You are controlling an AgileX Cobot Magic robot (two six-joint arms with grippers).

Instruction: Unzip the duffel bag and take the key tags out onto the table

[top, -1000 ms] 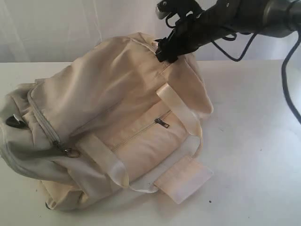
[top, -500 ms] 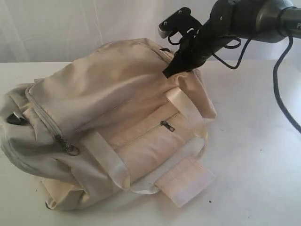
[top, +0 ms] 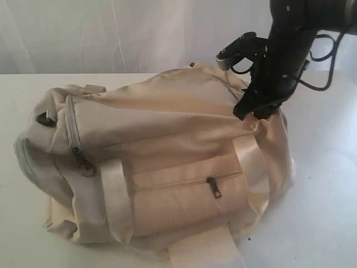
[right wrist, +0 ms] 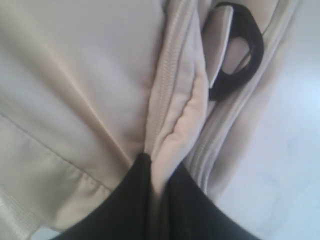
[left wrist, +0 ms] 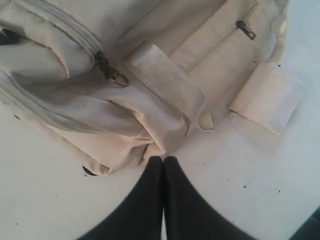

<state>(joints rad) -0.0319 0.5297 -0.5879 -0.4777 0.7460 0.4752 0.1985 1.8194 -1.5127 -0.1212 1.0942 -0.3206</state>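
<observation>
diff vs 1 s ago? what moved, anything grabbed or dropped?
The right gripper, newly clamped on the duffel bag fabric, moved right and down in the exterior view and dragged that end along. The bag swung round and flattened, so the front pocket now sits level. Unchanged: zippers look closed, nothing taken out.

A white curtain (top: 111, 33) hangs across the back of the exterior view, its soft vertical folds brightly and evenly lit (the source of the light cannot be told). Before it lies a broad white table (top: 329, 184), whose far edge meets the curtain. The left wrist view shows a few small dark specks (left wrist: 245, 186) scattered on its surface.
</observation>
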